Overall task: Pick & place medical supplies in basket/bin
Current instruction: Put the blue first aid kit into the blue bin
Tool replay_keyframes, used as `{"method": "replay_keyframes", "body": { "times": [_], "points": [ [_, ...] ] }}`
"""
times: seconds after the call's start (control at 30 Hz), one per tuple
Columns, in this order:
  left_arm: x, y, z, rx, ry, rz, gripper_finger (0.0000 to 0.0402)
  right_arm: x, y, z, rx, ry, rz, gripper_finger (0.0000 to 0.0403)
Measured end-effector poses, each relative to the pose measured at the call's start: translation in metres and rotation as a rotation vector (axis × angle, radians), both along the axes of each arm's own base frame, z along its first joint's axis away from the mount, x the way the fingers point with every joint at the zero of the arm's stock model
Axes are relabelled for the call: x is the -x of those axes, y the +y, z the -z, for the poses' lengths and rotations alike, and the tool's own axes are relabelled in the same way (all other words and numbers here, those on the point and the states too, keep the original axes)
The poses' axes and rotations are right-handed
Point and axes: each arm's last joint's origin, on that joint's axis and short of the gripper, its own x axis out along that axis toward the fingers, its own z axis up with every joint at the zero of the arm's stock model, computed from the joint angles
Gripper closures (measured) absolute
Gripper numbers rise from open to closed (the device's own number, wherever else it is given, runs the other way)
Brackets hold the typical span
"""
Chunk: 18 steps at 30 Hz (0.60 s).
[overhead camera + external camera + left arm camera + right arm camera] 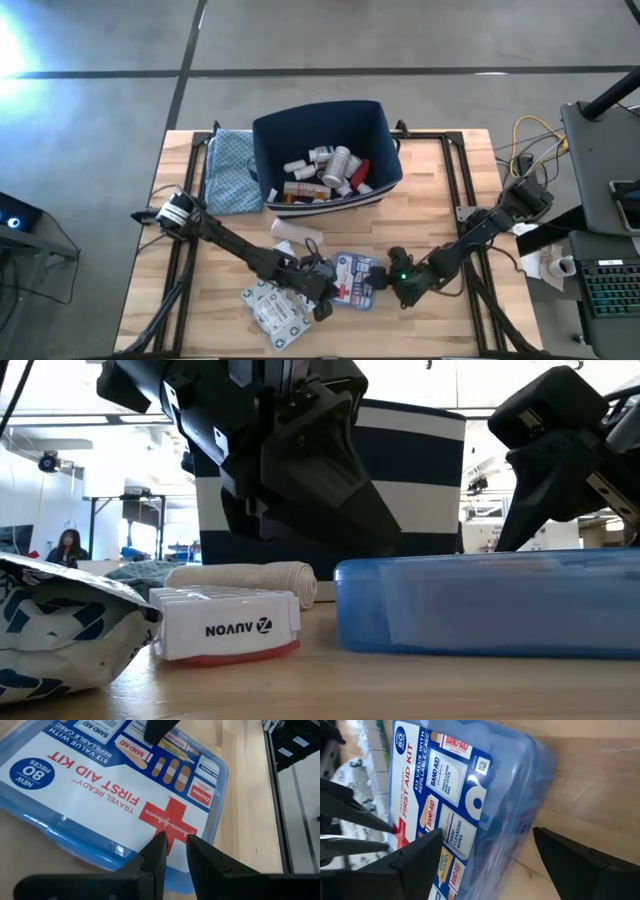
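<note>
Blue translucent plastic, lid printed "First Aid Kit" with a red cross: the first-aid box (354,278) lies flat on the pale wood-plank table (440,190), near its front edge, between both grippers. From above, the left gripper (322,296) sits at the box's left edge and the right gripper (390,284) at its right edge. Both wrist views show the left fingers (156,856) nearly together, a thin gap between them, tips over the red cross (169,821). Only the right wrist view shows the right fingers (415,855) wide apart, straddling the box's rounded end without gripping it. The overhead camera alone looks into the navy fabric bin (390,130) at the table's far side, where white bottles (338,158) and a red item (361,171) are heaped; a patterned cloth (230,170) lies left of it and grey-white printed packets (273,308) beside the left arm. At table height appear a white rolled bandage (245,577), a ribbed white case (228,624) lettered AUVON and a crinkled packet (60,630), with a person (68,546) far off in the room
</note>
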Motion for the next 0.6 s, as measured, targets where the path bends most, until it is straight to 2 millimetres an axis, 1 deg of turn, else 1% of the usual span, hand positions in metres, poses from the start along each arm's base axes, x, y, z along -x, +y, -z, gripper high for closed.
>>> {"method": "replay_keyframes", "body": {
  "times": [0.1,0.2,0.3,0.43,0.6],
  "points": [
    [0.001,0.0,0.002,0.006,0.012,-0.009,0.034,0.002,-0.006,0.008,-0.021,-0.023,0.012,0.0088],
    [0.002,0.001,0.003,0.006,0.015,-0.01,0.034,0.001,-0.011,0.009,-0.027,-0.023,0.023,0.009],
    [0.005,0.002,0.007,0.001,0.028,-0.01,0.034,-0.005,-0.015,0.009,-0.015,-0.045,-0.003,0.009],
    [0.012,0.004,0.016,0.004,0.063,-0.023,0.034,-0.021,-0.023,0.005,0.009,-0.1,-0.031,0.0091],
    [0.019,0.006,0.025,0.062,0.056,-0.04,0.034,-0.051,-0.031,0.008,0.057,-0.076,-0.079,0.0094]
  ]
}}
